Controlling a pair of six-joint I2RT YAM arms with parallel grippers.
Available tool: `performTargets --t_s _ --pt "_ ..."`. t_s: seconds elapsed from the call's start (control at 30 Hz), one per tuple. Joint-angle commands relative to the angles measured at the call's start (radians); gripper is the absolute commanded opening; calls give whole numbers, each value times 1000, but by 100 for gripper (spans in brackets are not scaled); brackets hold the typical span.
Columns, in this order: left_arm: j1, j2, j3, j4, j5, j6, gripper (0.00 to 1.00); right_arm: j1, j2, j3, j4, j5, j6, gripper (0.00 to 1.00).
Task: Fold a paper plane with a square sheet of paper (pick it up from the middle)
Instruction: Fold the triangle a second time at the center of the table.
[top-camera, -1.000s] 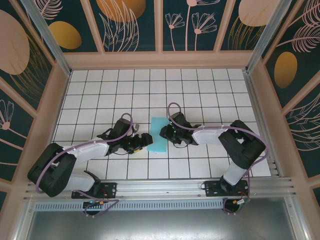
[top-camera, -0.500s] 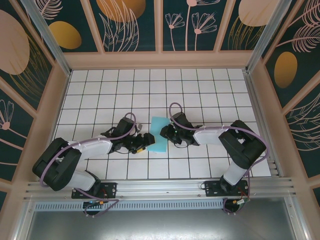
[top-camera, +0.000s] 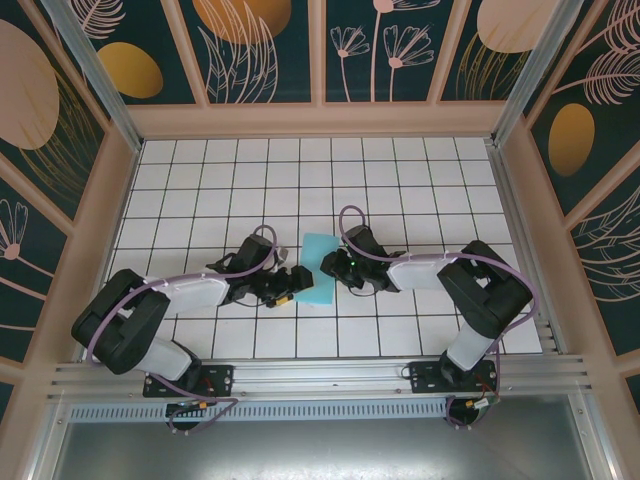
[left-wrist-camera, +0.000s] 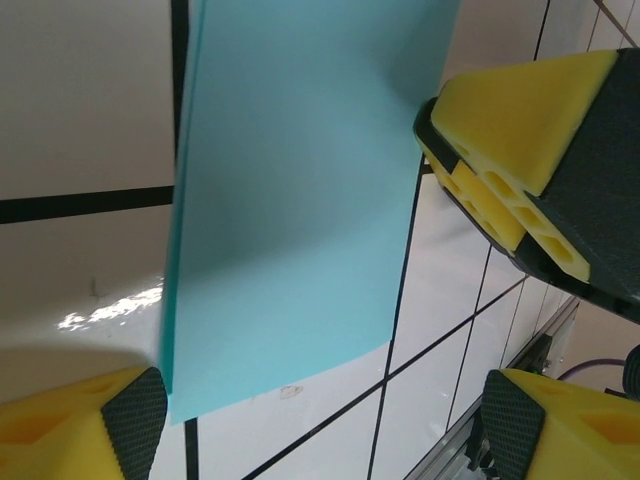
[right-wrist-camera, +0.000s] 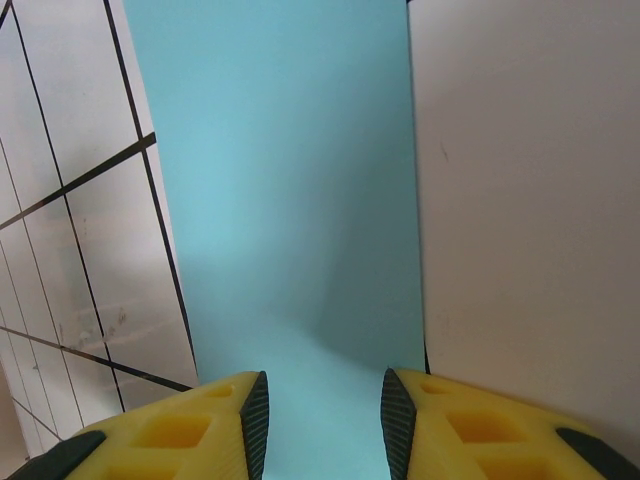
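The square sheet of paper (top-camera: 314, 246) lies light-blue on the white grid table as a narrow rectangle, and two layers show along its one long edge in the left wrist view (left-wrist-camera: 300, 200). My left gripper (top-camera: 292, 283) sits low at the paper's left side, jaws wide open (left-wrist-camera: 320, 425), the paper's near corner between them. My right gripper (top-camera: 328, 268) rests over the paper's right side. Its pads (right-wrist-camera: 253, 420) stand apart with the paper (right-wrist-camera: 280, 180) running flat between them (right-wrist-camera: 320, 430). A yellow finger (left-wrist-camera: 500, 150) of the right gripper touches the paper's edge.
Wooden walls with dark floral panels enclose the white tiled table (top-camera: 200, 190) on three sides. A metal rail (top-camera: 320, 375) runs along the near edge by the arm bases. Both forearms lie low across the front rows of tiles.
The left arm has slid a little to the right, bringing its open gripper closer against the paper's left edge. The right gripper and the paper have stayed put.
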Motion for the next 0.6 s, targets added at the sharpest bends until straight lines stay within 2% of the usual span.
performTargets --t_s 0.0,0.37,0.5,0.57 --pt "-9 15 26 38 35 -12 84 -7 42 -47 -76 28 9 39" --pt "-10 16 13 138 49 -42 82 -6 36 -51 -46 -10 -5 37" --pt "-11 27 12 175 64 -50 79 -11 16 -38 -29 -42 -43 23" --pt "-10 28 10 176 62 -46 76 -13 -5 -30 -20 -55 -62 20"
